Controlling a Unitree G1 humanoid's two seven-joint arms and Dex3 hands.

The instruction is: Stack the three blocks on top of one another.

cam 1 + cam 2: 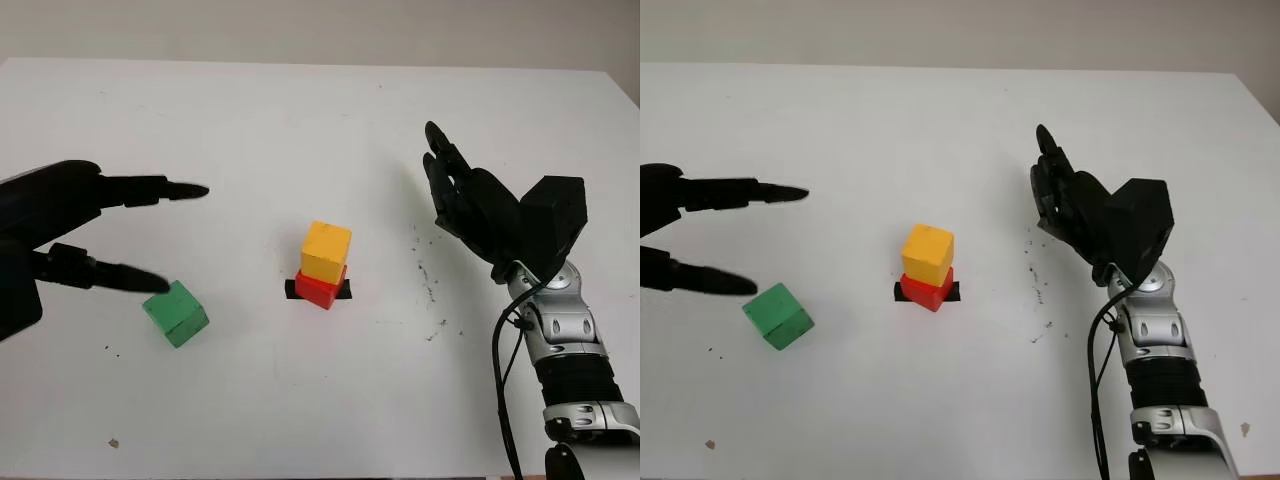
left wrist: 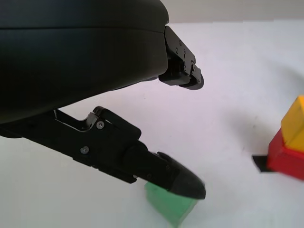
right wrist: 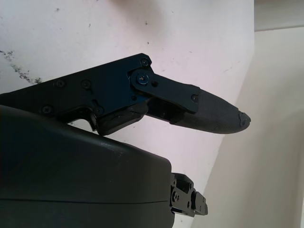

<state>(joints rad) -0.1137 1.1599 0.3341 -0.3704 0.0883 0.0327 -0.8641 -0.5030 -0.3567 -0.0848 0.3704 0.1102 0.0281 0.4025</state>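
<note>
A yellow block [image 1: 326, 251] sits on a red block [image 1: 320, 288] near the table's middle, over a black mark [image 1: 291, 290]. The green block [image 1: 175, 313] lies alone on the table to their left. My left hand [image 1: 170, 235] is open at the left, its lower finger [image 1: 120, 277] just above and left of the green block, not touching it. In the left wrist view the green block [image 2: 168, 206] shows beneath a fingertip [image 2: 185, 183], with the stack [image 2: 289, 145] beyond. My right hand [image 1: 450, 185] is open, raised to the right of the stack and holding nothing.
The white table [image 1: 300, 120] carries dark scuff marks [image 1: 428, 280] between the stack and the right arm. A small speck [image 1: 113, 442] lies near the front left. The table's far edge [image 1: 320, 62] meets a pale wall.
</note>
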